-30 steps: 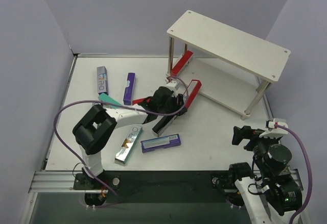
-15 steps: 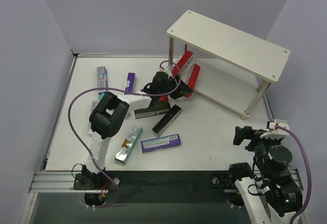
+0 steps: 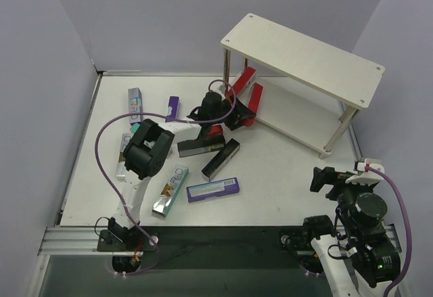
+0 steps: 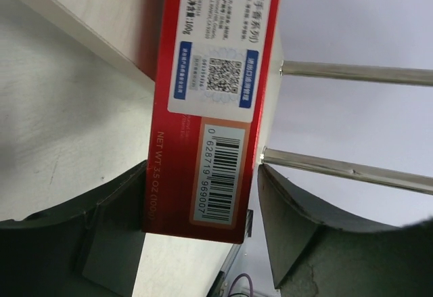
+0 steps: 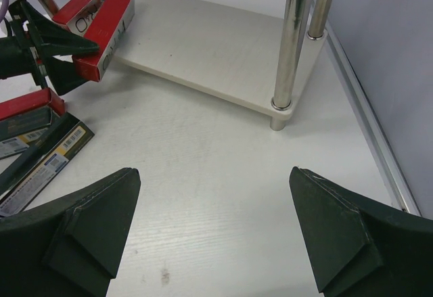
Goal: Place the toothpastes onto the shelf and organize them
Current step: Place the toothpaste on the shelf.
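Toothpaste first: the long red carton (image 4: 216,74) lies between the jaws of my left claw (image 3: 241,116). It is at the left end of the lower board (image 3: 298,118) of the two-tier beige rack (image 3: 304,57), just right of centre in the overhead view. My jaws stand slack round it. The wrist view shows a sliver of daylight along the right pad, so I judge it released, not clenched. Its far part appears to rest on the board beside a second red carton (image 3: 241,80); its near end juts off the board's edge.

To do this well I would nudge it further on until the board carries its whole length, parallel to its red neighbour. Then I would spread wider and draw straight back along the carton, so neither pad drags it off. The thin metal leg (image 4: 352,170) at the right of the wrist view is close, and I should steer clear of it.

My right claw (image 5: 213,175) gapes wide over the white table (image 5: 189,128), grasping nothing. More cartons lie loose left of centre overhead, among them a black carton (image 3: 220,158) and a purple-and-silver carton (image 3: 213,189).

Readable on the red carton: "NET WT 3.5 OZ (100", a barcode numbered 628719 969007, a QR code and small Chinese print. In the right wrist view, its white side shows script beginning "Or".
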Robot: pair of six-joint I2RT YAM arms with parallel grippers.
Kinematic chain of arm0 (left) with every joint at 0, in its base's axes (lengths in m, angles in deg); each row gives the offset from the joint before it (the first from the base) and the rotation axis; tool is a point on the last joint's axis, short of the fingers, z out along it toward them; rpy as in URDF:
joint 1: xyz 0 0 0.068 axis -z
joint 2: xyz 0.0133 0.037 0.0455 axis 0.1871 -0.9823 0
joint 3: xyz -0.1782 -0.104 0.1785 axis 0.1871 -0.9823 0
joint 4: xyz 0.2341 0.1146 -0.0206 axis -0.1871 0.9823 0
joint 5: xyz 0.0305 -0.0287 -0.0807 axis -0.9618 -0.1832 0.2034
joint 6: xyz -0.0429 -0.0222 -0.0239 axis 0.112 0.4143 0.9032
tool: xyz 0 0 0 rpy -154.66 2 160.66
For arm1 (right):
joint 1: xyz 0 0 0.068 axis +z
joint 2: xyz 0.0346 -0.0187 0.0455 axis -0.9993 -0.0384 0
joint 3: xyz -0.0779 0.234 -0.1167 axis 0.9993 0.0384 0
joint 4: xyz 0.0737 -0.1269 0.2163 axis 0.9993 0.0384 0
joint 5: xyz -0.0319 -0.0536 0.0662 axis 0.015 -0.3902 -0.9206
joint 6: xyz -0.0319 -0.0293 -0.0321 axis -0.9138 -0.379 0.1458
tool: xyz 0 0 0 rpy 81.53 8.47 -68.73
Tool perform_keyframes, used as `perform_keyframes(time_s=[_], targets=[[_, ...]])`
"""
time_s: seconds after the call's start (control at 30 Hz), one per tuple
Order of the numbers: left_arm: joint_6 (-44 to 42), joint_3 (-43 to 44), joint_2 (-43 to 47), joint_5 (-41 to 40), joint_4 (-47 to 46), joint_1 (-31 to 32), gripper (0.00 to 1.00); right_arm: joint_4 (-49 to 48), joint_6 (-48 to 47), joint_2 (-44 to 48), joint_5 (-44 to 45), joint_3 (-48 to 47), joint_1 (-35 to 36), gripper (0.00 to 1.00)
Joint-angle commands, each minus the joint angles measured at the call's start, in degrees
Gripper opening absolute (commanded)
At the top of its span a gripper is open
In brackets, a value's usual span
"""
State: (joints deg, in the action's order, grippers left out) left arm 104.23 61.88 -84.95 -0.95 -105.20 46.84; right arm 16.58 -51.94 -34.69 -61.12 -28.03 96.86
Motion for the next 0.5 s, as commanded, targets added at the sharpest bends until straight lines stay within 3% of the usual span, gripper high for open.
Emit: perform_keyframes(time_s=[0.0, 0.07, 0.47], targets=[[2.89, 2.27, -0.49, 0.92, -2.00, -0.98, 0.73, -0.66, -0.80, -0.17, 1.74, -0.99, 0.26, 1.00], [3.68, 2.01, -0.66, 0.74, -2.08, -1.25, 0.78, -0.66, -0.72, -0.25, 1.83, -0.90, 0.26, 1.00], [6.67, -1.07, 0.21, 0.92, -3.93, -1.86, 0.85, -0.66, -0.54, -0.60, 1.30, -0.99, 0.26, 1.00]])
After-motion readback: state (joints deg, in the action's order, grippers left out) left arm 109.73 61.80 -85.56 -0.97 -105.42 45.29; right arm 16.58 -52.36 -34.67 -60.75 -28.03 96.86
